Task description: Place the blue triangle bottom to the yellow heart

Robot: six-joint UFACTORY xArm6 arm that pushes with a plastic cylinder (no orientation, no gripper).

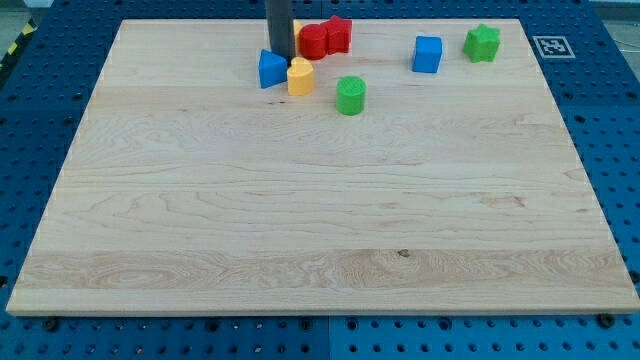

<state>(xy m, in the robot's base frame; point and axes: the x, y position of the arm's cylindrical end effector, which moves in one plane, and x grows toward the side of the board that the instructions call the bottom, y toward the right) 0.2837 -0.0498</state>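
Observation:
The blue triangle (271, 69) lies near the view's top, left of centre, touching the left side of the yellow heart (300, 76). My tip (281, 57) stands just above and between them, at the blue triangle's upper right edge. The rod rises out of the view's top.
Two red blocks (325, 38) sit together just right of the rod. A green cylinder (351, 96) lies right of the yellow heart. A blue cube (427, 54) and a green star-like block (482, 43) lie at the top right. The wooden board (320, 230) ends close above them.

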